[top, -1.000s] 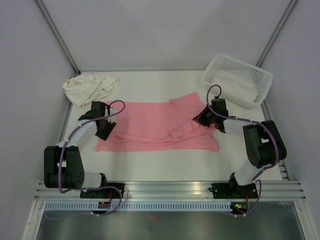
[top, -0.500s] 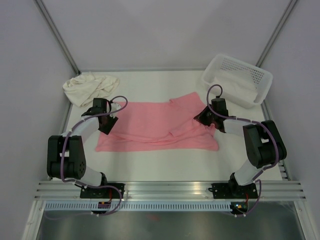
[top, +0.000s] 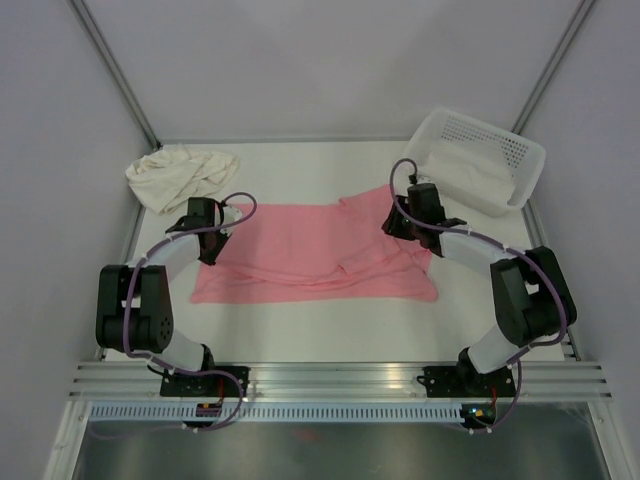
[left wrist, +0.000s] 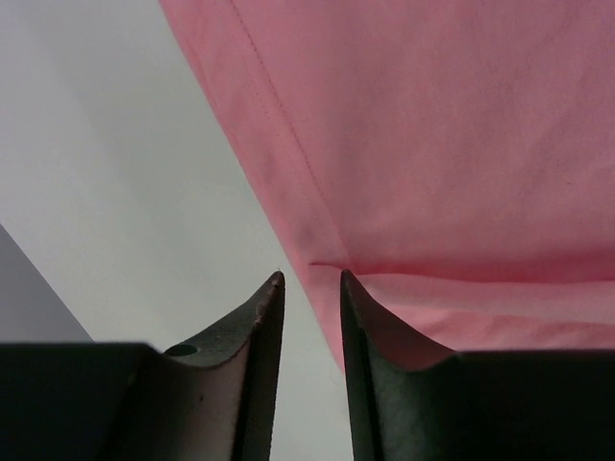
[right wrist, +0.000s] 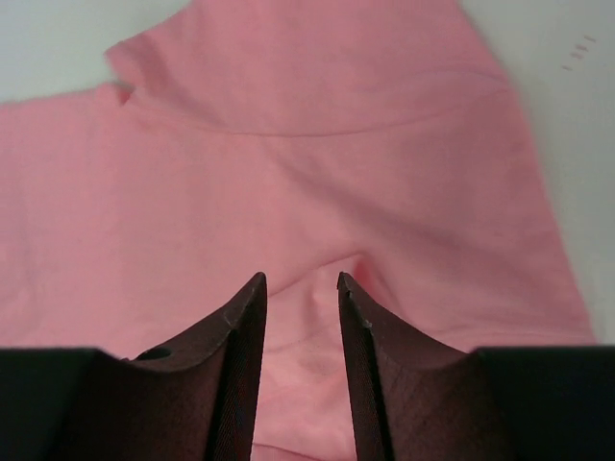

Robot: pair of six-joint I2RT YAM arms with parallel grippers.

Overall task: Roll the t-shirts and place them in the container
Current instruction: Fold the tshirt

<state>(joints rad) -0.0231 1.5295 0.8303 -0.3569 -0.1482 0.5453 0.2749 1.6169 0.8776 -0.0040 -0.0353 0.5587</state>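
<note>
The salmon-pink t-shirt (top: 315, 250) lies spread flat in the middle of the table. The cream t-shirt (top: 180, 175) sits bunched at the back left. My left gripper (top: 211, 256) is low at the pink shirt's left edge. In the left wrist view (left wrist: 311, 279) its jaws stand a little apart, the shirt's hem (left wrist: 288, 192) running between them, one finger over bare table. My right gripper (top: 392, 226) is over the shirt's right end near a sleeve. In the right wrist view (right wrist: 300, 279) it is open, with a small raised fold of pink fabric (right wrist: 356, 269) between the fingers.
A white perforated basket (top: 520, 150) holding white cloth stands at the back right, just behind my right arm. Metal frame posts rise at both back corners. The aluminium rail with the arm bases runs along the near edge.
My right gripper has risen a little over the shirt's right end and turned. My left gripper has shifted slightly towards the back along the left edge. The shirt lies as before.
</note>
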